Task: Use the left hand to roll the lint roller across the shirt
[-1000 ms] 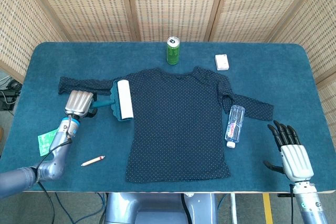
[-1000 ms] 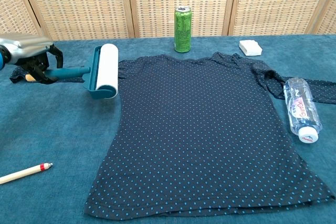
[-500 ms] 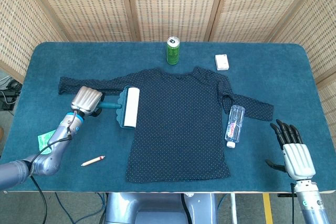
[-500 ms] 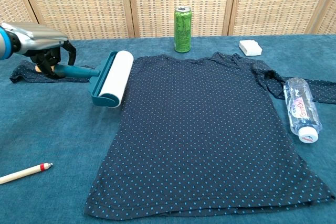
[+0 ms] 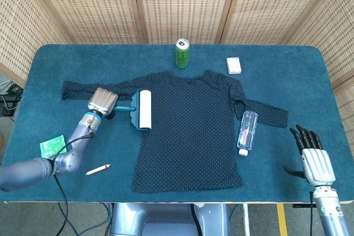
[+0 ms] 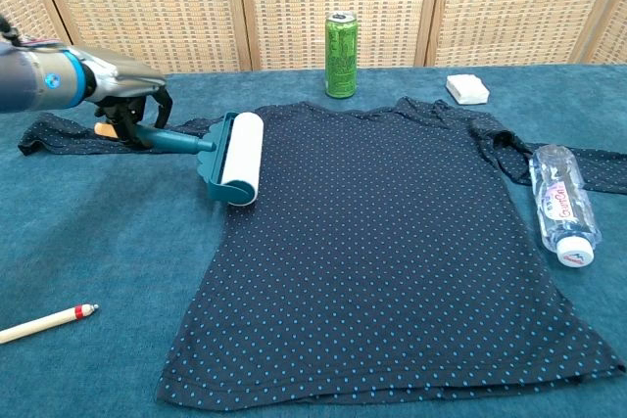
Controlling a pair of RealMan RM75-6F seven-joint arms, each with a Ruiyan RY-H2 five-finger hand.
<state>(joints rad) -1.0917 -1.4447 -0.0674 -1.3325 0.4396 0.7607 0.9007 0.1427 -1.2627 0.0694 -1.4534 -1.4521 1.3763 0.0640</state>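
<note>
Nearest the front edge of the blue-carpeted table (image 5: 310,75): a pencil (image 6: 47,323) at lower left, and at lower right the right hand (image 5: 313,158), fingers spread and holding nothing, resting apart from everything. Just beyond, a green card (image 5: 52,146) near the left edge and a plastic water bottle (image 6: 562,203) lying beside the right side of the shirt (image 6: 392,242), touching its sleeve. Mid-table, spread flat, the dark dotted shirt; on its left edge the lint roller (image 6: 241,157), white drum on the fabric, teal handle clamped in the left hand (image 5: 103,101). Farther back, a green can (image 6: 341,41) upright and a small white box (image 6: 467,89). Behind the table, wicker screen panels (image 5: 182,4). Compared with a second ago: roller and left hand shifted rightward, from off the shirt's side onto the cloth; right hand slightly farther right in the head view.
</note>
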